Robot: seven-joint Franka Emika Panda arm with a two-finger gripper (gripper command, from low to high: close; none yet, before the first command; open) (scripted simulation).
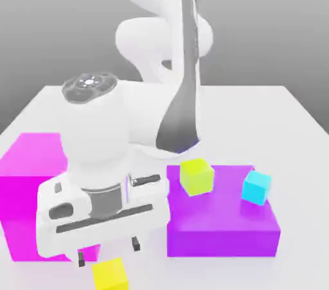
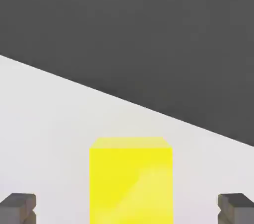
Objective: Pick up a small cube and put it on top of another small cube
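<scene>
Gripper: fingers spread wide, grasping nothing, pointed down above the yellow cube.
Yellow cube: rested on the white table at 6 o'clock of the gripper, between the fingertips, untouched.
Magenta block: at 10 o'clock of the yellow cube.
Purple block: at 2 o'clock of the yellow cube; carried a lime cube and a cyan cube.
</scene>
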